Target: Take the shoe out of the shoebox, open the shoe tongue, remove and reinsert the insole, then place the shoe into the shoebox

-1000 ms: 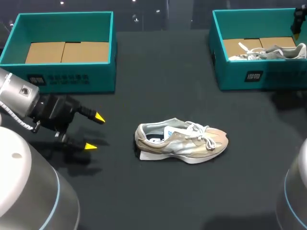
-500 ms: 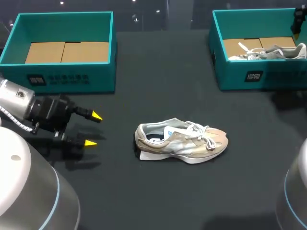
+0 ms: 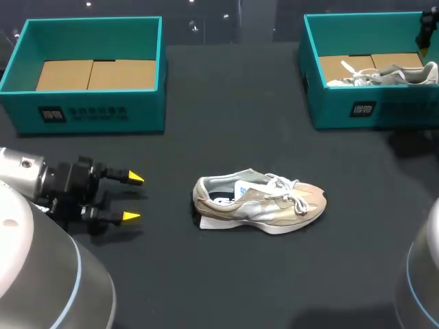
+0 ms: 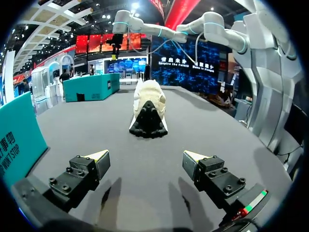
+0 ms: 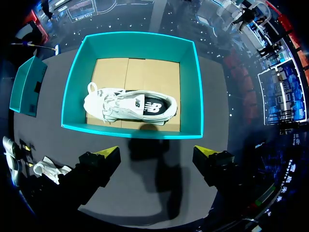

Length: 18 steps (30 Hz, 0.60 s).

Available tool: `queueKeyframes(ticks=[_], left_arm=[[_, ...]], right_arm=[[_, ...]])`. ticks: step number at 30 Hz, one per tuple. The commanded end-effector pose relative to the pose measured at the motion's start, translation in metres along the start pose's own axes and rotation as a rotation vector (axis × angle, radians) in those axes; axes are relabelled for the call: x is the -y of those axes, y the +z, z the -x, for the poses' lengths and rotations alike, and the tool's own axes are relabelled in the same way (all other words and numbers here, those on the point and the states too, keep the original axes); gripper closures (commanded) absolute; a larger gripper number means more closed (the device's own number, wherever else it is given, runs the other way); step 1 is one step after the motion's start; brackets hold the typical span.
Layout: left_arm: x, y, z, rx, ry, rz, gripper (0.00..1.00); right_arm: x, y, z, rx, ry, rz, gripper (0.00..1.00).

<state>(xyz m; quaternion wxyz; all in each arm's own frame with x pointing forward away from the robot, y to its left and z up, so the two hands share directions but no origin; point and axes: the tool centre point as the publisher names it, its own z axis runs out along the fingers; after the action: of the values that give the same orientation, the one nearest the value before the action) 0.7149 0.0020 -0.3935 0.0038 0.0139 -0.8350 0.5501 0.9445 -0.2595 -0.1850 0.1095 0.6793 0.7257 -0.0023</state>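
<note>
A beige shoe (image 3: 259, 203) with white laces stands upright on its sole in the middle of the black table, toe to the right. My left gripper (image 3: 134, 197) stands open to its left, well apart from it. In the left wrist view the shoe's (image 4: 148, 107) heel and dark sole face the open gripper (image 4: 146, 162), with bare table between. A white shoe (image 5: 129, 106) lies in the teal shoebox (image 5: 140, 41) at the back right. My right gripper (image 5: 158, 153) hangs open above that box's near wall and holds nothing.
A second teal shoebox (image 3: 89, 106) with a bare cardboard floor stands at the back left, beyond my left gripper. The right shoebox (image 3: 370, 110) stands at the back right. Black table surface (image 3: 226, 137) stretches between the boxes and around the beige shoe.
My left arm has drawn back toward the table's front left, and its open gripper has shifted slightly toward the front edge. The beige shoe and the right arm have not moved.
</note>
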Motion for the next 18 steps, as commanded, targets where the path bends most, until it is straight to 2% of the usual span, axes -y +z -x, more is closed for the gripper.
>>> queueKeyframes(ticks=[1,9,18], left_arm=[[-0.001,0.003,-0.008,0.037,0.008,0.003,0.00],[0.003,0.011,-0.010,0.050,0.021,0.000,0.00],[0.010,0.032,-0.015,0.037,0.038,0.002,0.00]], right_arm=[[0.000,0.000,0.000,0.000,0.000,0.000,0.00],[0.000,0.000,0.000,0.000,0.000,0.000,0.00],[0.000,0.000,0.000,0.000,0.000,0.000,0.00]])
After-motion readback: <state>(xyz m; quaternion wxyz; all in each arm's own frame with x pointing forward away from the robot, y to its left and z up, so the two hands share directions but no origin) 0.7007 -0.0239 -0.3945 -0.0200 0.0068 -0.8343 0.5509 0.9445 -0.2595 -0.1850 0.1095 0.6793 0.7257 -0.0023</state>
